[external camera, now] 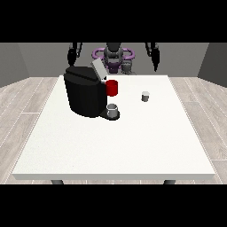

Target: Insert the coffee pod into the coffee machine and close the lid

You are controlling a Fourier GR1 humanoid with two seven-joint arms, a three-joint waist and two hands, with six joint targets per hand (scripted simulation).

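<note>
White table (pixel 111 142), coffee machine (pixel 85 95) unlabelled, lid (pixel 98 69) up

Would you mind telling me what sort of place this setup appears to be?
Probably a plain test room arranged as a coffee station: a large white table on wood-plank flooring, with a black coffee machine and a small coffee pod on top.
</note>
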